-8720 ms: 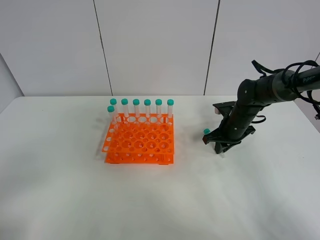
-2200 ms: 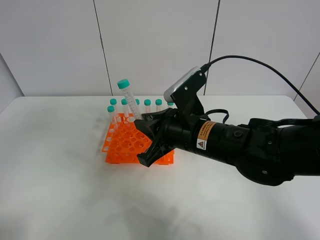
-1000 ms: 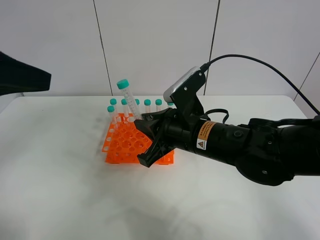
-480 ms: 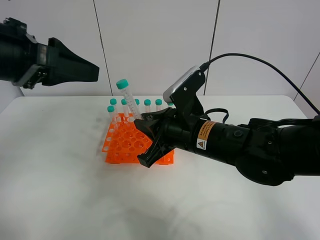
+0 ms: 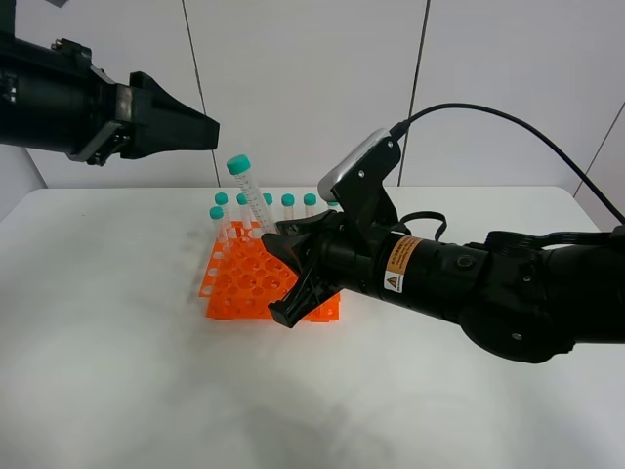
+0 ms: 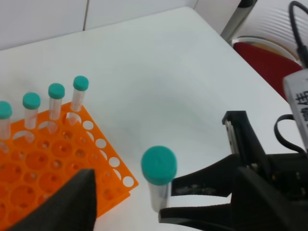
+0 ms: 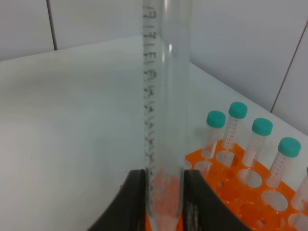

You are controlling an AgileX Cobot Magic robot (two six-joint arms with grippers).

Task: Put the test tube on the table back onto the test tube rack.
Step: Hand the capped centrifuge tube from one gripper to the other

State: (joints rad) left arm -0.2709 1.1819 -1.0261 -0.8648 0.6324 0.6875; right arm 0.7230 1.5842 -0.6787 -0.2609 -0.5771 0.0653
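My right gripper (image 5: 277, 249) is shut on the lower end of the test tube (image 5: 252, 195), a clear tube with a teal cap, and holds it tilted above the orange test tube rack (image 5: 244, 285) on the white table (image 5: 117, 371). In the right wrist view the tube (image 7: 163, 110) stands between the fingers (image 7: 136, 202), with its tip over the rack (image 7: 236, 197). My left gripper (image 5: 190, 127) is open in the air, up and left of the tube's cap. In the left wrist view its fingers (image 6: 62, 207) spread wide, still short of the cap (image 6: 159, 163).
Several other capped tubes (image 5: 288, 201) stand along the rack's back and left edges; they also show in the left wrist view (image 6: 56, 91) and the right wrist view (image 7: 262, 127). A red chair (image 6: 274, 62) stands beyond the table's edge. The right arm's bulk (image 5: 469, 283) covers the table's right half.
The left arm has come in from the upper left and moved right toward the tube's cap. The right gripper has lifted the tube from the table and brought it over the rack.
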